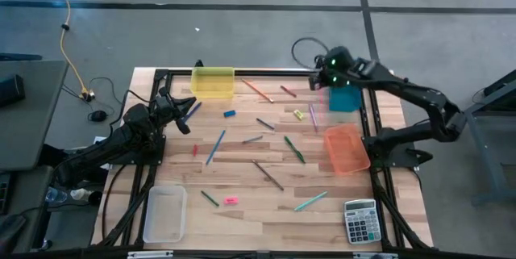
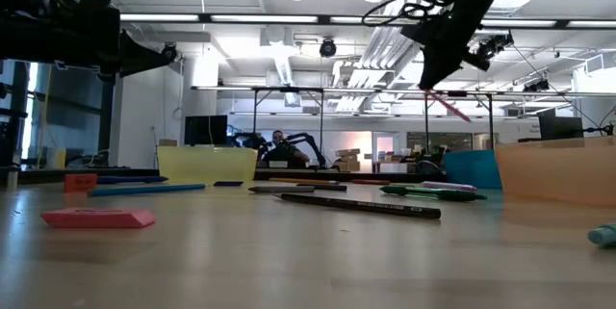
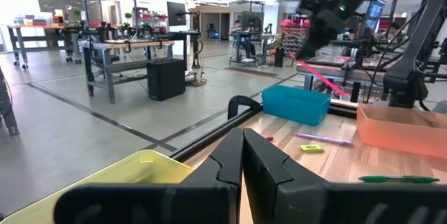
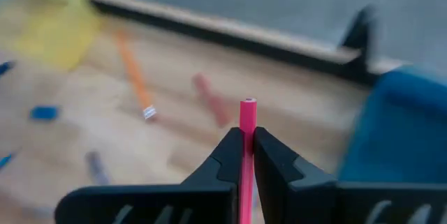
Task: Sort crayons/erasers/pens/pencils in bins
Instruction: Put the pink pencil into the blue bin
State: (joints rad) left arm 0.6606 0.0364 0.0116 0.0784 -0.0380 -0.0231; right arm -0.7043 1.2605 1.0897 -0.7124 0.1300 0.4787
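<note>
Above the far right corner of the tabletop (image 1: 242,186), the right claw (image 4: 246,155) pinches a pink stick (image 4: 247,123), perhaps a pencil, near one end only. It could swing or slip before reaching the teal bin (image 1: 344,98) just beside it, or tip over the rim. Erasers such as the pink one (image 1: 231,201) lie loose on the wood. The left claw (image 3: 242,155) waits closed and empty by the yellow bin (image 1: 213,81).
</note>
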